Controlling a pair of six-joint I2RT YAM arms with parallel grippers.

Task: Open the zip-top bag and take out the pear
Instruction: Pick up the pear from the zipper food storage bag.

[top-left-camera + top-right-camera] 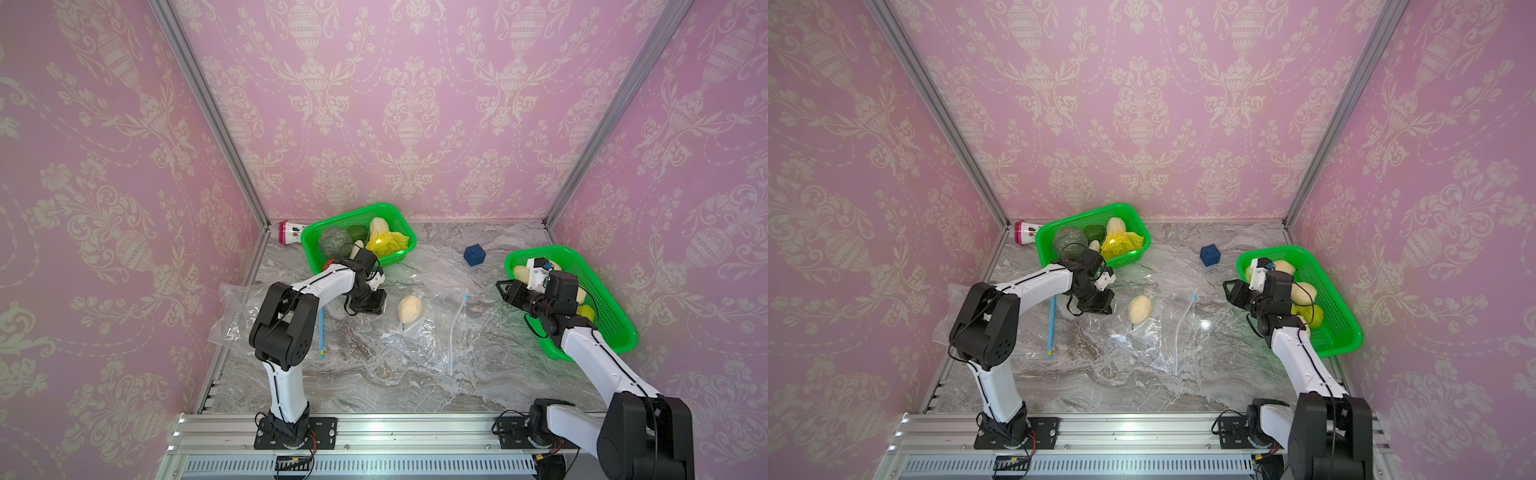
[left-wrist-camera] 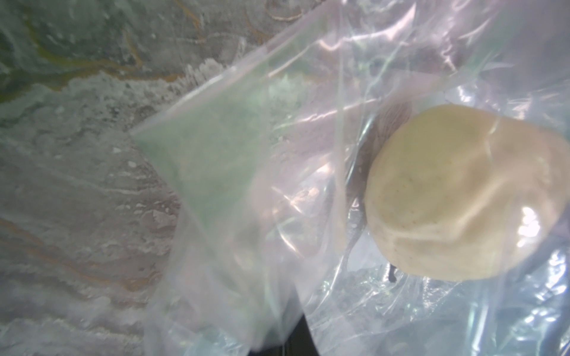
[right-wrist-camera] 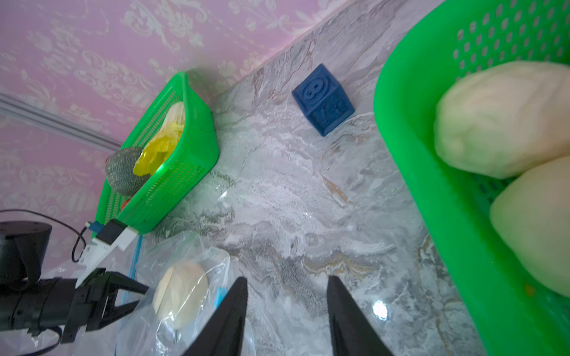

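The clear zip-top bag (image 1: pixel 419 345) lies crumpled mid-table in both top views, its white zip strip (image 1: pixel 456 328) on the right side. The pale yellow pear (image 1: pixel 409 308) sits inside it, seen through the film in the left wrist view (image 2: pixel 456 191) and the right wrist view (image 3: pixel 180 296). My left gripper (image 1: pixel 376 305) is shut on the bag's left edge, just left of the pear; film covers its jaws (image 2: pixel 294 343). My right gripper (image 3: pixel 287 282) stands open and empty above bare table, right of the bag, beside the right basket. Whether the zip is open I cannot tell.
A green basket (image 1: pixel 309 249) with vegetables stands at the back. A second green basket (image 1: pixel 615 328) at the right holds pale fruit. A blue cube (image 1: pixel 475 254) sits between them, a pink bottle (image 1: pixel 291 232) in the back corner. Another clear bag (image 1: pixel 237 307) with a blue strip (image 1: pixel 321 332) lies left.
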